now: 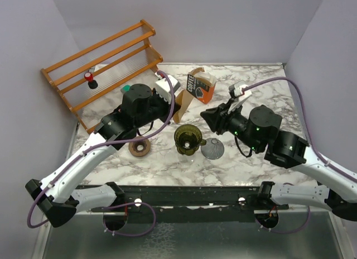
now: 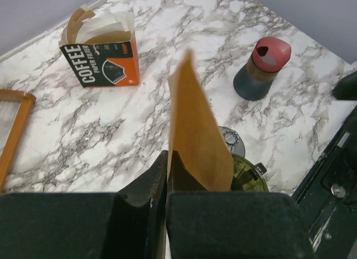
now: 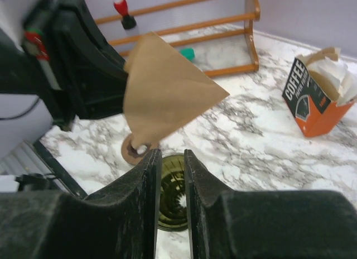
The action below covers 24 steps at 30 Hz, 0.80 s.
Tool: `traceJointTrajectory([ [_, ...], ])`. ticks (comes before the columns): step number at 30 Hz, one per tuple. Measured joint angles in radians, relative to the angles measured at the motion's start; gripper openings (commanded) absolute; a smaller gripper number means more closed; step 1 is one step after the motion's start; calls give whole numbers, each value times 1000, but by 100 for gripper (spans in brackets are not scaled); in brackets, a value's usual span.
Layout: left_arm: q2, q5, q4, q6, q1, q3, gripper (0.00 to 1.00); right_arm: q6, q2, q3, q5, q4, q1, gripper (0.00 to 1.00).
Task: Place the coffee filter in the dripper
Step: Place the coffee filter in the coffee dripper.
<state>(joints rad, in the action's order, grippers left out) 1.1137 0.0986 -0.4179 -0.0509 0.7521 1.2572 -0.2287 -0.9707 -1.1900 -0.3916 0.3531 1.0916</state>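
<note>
Checking both wrist views, I saw the left claw [image 2: 167, 158] clamped on the bottom edge of the filter [image 2: 195, 142], which it held upright in the air. The filter hung near and above the dripper [image 1: 188, 139] and was not yet in it. I judged the edge pinch was chosen to leave the folded cone free for the other arm to work on. The right claw [image 3: 170, 158] faced the filter with its fingers slightly apart and nothing between them, and the dripper showed through the gap below. The dripper stood on the tabletop [image 1: 167, 164], well clear of the box [image 1: 201, 86], so I reckoned both arms had room to lower the filter.
</note>
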Motion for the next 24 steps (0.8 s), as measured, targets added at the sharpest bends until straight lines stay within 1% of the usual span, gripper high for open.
traceJointTrajectory([
  [3, 10, -15, -53, -7, 0, 33, 0, -13, -7, -68, 24, 25, 0, 28],
  [5, 20, -21, -92, -16, 0, 58, 0, -26, -17, -114, 47, 47, 0, 26],
  [7, 28, -22, -118, -25, 0, 78, 0, -42, -29, -149, 76, 59, 0, 19],
  [9, 33, -22, -146, -39, 0, 95, 0, -63, -43, -171, 110, 60, 0, 6],
  [10, 35, -23, -158, -46, 0, 103, 0, -79, -50, -176, 127, 60, 0, 1],
  [16, 67, -47, -216, -88, 24, 161, 0, -171, -108, -177, 205, 48, 0, 1],
  [24, 95, -63, -261, -131, 60, 192, 0, -266, -158, -140, 232, -30, 0, 1],
])
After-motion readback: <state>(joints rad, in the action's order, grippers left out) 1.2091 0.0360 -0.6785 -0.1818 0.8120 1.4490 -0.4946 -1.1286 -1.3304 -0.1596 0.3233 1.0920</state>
